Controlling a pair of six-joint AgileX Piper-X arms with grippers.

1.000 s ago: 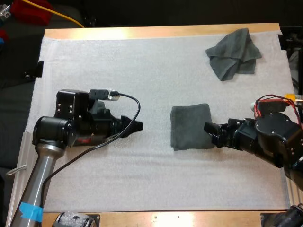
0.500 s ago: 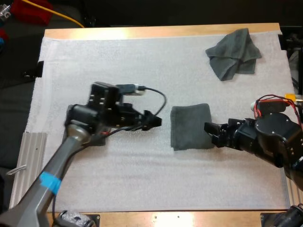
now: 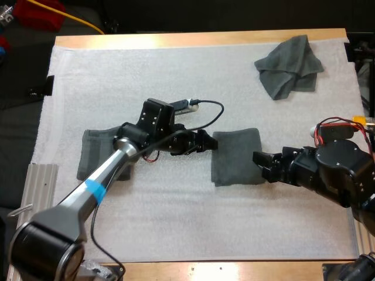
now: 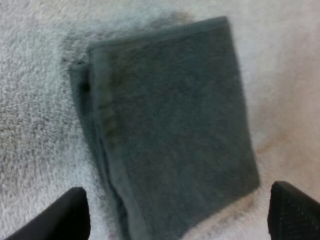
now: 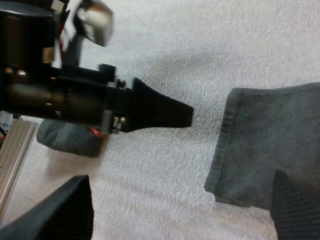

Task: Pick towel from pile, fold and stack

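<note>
White mat (image 3: 176,222) is spread over nearly the whole wooden table (image 3: 234,270), whose bare strip is seen along the near and far edges. Wide open room is left on the near part of the mat, with nothing lying there.

Towards the near right, the right gripper (image 3: 261,165) is set at the right edge of the folded towel (image 3: 234,157). Its fingers (image 5: 70,210) are spread apart, and nothing is grasped between them.

At mid-table the folded towel lies flat and square, with its layered fold edge turned left. The left gripper (image 3: 206,142) is held just beside that left edge. Its fingers (image 4: 75,217) are parted wide just short of the towel's left edge, and the towel is not gripped.

Farther left, a second dark towel (image 3: 94,153) lies flat. It is partly covered by the left arm, so its layers cannot be counted.

At the far right corner a crumpled towel (image 3: 289,65) is found, well apart from both grippers. Bare mat is left between it and the folded towel.
</note>
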